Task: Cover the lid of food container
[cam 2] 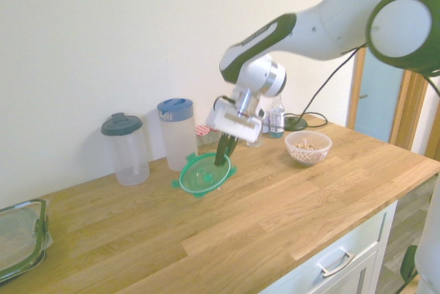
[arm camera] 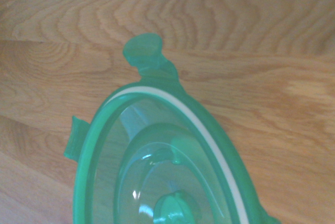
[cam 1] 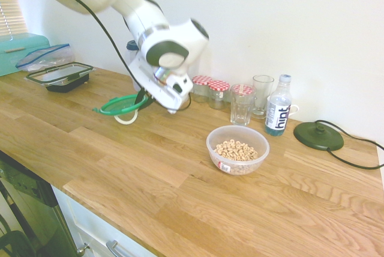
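- My gripper [cam 2: 223, 155] has its fingers pinched on the lid's [cam 2: 201, 174] rim; the lid hangs tilted below them, clear of the counter [cam 2: 289, 198].
- I see the food container [cam 1: 237, 149] well apart from my fingers, uncovered.

One word is showing clearly: "hint", running sideways in dark letters up the white label of the water bottle [cam 1: 278, 113] by the wall. The food container [cam 1: 237, 149] is wearing a red-white sticker (its print is staying too small to read).

Jars [cam 1: 210, 90], glasses [cam 1: 242, 104], water bottle [cam 1: 278, 114]
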Robot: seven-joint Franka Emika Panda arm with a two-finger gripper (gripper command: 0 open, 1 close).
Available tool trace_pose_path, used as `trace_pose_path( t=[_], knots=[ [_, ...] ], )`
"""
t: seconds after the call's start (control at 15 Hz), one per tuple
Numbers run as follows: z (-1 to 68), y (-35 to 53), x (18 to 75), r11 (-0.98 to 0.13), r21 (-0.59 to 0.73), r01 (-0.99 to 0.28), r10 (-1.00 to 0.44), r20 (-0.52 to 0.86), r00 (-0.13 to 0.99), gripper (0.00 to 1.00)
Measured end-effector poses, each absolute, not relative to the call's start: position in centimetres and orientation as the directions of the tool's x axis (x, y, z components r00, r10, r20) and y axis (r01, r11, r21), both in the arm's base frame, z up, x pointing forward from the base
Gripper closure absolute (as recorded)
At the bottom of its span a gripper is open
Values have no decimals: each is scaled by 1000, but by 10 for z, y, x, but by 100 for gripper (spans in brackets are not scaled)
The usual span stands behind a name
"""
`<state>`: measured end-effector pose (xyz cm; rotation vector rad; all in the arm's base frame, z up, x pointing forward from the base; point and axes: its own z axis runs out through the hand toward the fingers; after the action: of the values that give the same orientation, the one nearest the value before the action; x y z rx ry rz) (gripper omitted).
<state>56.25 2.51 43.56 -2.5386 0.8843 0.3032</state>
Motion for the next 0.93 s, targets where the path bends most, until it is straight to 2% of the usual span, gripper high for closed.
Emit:
trace_pose_path(
  t=[0.2, 0.4, 0.67, 0.93],
  knots=[
    [527, 8, 543, -756, -150, -637, -606, -206, 768, 100],
    [583, -10, 523, -768, 27, -640, -640, -77, 764, 100],
    [594, -32, 530, -743, 241, -624, -617, 112, 779, 100],
    [588, -21, 546, -663, 437, -608, -538, 287, 793, 100]
  ],
)
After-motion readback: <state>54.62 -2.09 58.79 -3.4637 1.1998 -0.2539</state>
